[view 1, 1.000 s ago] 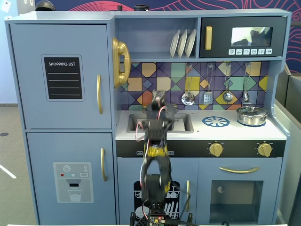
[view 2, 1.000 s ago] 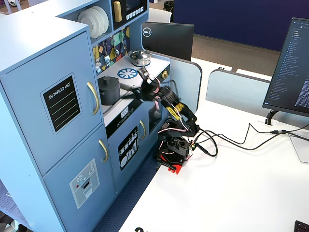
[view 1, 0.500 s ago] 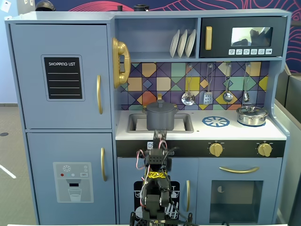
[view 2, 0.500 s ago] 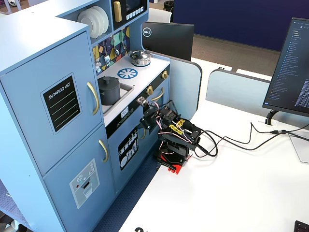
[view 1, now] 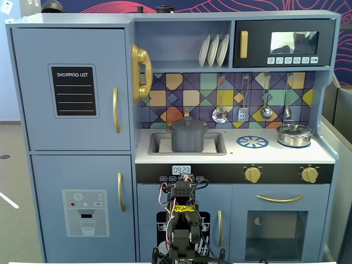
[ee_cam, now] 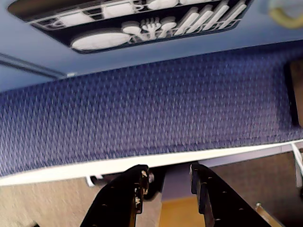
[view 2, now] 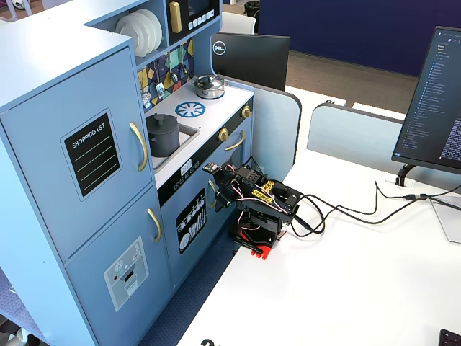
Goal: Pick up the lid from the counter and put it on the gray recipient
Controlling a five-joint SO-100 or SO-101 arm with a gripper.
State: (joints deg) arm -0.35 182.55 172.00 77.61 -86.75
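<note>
Gripper folded low before the toy kitchen, jaws slightly apart, pinching nothing.
We find the lid seated on the gray recipient in the sink, well above and behind the gripper; also seen in the side fixed view. Legible: "SHOPPING LIST" board, clock "09:23", "DELL" monitor back.

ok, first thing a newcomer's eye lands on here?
The blue toy kitchen fills both fixed views, its bright tiled backsplash behind the counter. The gray pot sits in the sink with its lid on, and the small arm is folded on the white table in front.
</note>
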